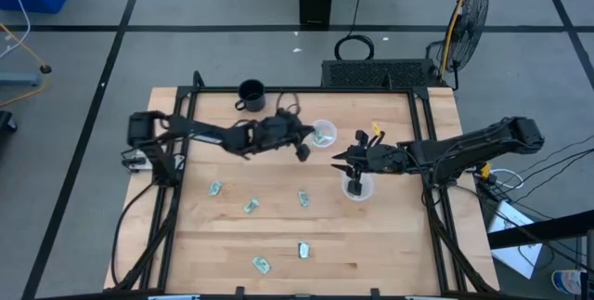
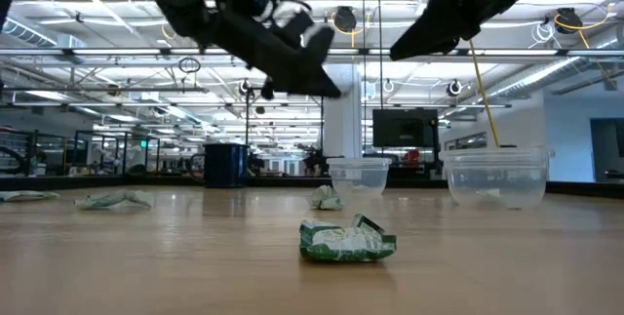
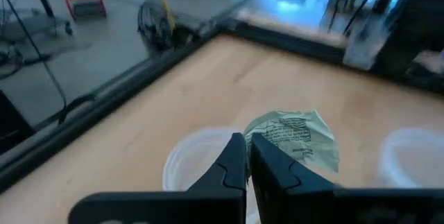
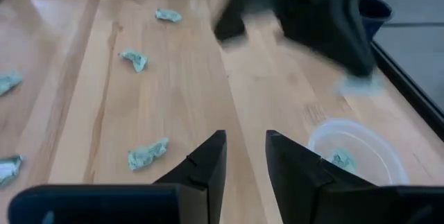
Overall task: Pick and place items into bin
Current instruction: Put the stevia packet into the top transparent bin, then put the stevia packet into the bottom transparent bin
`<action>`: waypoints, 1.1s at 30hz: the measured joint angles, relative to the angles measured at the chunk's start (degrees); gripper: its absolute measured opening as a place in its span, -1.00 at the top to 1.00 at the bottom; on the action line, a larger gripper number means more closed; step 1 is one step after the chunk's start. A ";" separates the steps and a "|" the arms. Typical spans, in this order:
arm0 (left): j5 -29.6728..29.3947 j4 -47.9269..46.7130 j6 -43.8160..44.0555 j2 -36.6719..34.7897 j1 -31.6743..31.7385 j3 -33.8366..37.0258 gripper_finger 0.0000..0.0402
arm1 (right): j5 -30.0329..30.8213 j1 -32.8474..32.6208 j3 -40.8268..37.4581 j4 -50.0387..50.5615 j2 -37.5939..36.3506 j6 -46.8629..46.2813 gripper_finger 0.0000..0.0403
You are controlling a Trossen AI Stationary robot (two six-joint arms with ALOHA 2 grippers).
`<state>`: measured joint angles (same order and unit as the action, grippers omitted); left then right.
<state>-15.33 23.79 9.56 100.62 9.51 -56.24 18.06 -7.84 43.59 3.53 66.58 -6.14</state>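
Note:
My left gripper (image 1: 309, 144) is shut on a crumpled green-and-white packet (image 3: 295, 137), held over a clear cup (image 1: 323, 133) at the table's middle far part; the cup also shows under the fingers in the left wrist view (image 3: 194, 161). My right gripper (image 4: 246, 154) is open and empty, hovering above the table (image 1: 345, 161) beside a second clear cup (image 1: 356, 187) that holds a packet (image 4: 340, 158). Several more packets lie flat on the wood, among them one at the left (image 1: 215, 188), one in the middle (image 1: 303, 198) and one close to the low camera (image 2: 346, 240). My left gripper pinches the packet by its near edge (image 3: 267, 141) between its two fingertips. The fingers slant down toward the table's right side. The rest of the packet sticks out beyond the fingertips, lifted clear of the table and above the clear cup.
A black mug (image 1: 251, 94) stands at the far left of the table. A black frame (image 1: 422, 151) runs along the table's edges. A yellow cable (image 1: 376, 133) lies near the right arm. The two grippers are close together at the table's middle.

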 joint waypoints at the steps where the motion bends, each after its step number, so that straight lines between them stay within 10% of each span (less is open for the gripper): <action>1: 0.34 -1.08 -0.21 1.70 0.65 -1.68 0.95 | -0.04 0.00 0.00 -0.20 0.24 0.01 0.53; 14: 1.98 -19.30 0.59 18.70 4.45 -21.71 0.86 | -0.11 -0.02 0.00 -1.97 1.05 1.74 0.53; 26: 2.59 -23.06 -1.31 18.17 4.40 -22.07 0.50 | -0.13 -0.01 0.00 -1.57 1.05 4.00 0.53; 33: 3.30 -31.91 -5.02 6.04 4.46 -22.02 0.44 | -0.33 -0.41 0.00 -0.77 1.05 3.88 0.53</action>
<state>-12.02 -8.12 4.54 106.67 13.98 -78.26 17.74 -8.25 43.59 2.76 67.64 -2.26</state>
